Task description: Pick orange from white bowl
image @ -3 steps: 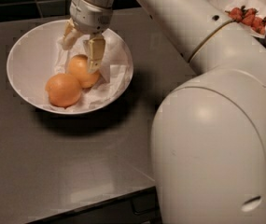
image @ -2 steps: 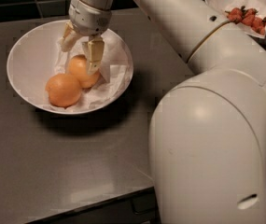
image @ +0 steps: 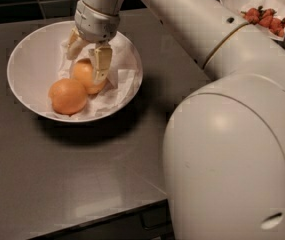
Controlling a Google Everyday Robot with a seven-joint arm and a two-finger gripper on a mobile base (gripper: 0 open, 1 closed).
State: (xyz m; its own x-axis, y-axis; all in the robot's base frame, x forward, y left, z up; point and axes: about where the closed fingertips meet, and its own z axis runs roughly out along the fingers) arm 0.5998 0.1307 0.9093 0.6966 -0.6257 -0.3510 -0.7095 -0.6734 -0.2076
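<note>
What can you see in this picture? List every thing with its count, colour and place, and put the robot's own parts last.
paler orange: one, yellowish orange, in the white bowl, at the gripper
darker orange: one, deeper orange, same bowl, front left of the paler one and against it
white bowl: one, white, left rear of the table
paper: crumpled, white, lining that bowl
second bowl: one, white, top right corner
red fruit: several pieces, red, in the second bowl
table: one, dark grey, under everything
arm: one, off-white, reaching from lower right to the white bowl
gripper: one, cream, down inside the white bowl over the paler orange
</note>
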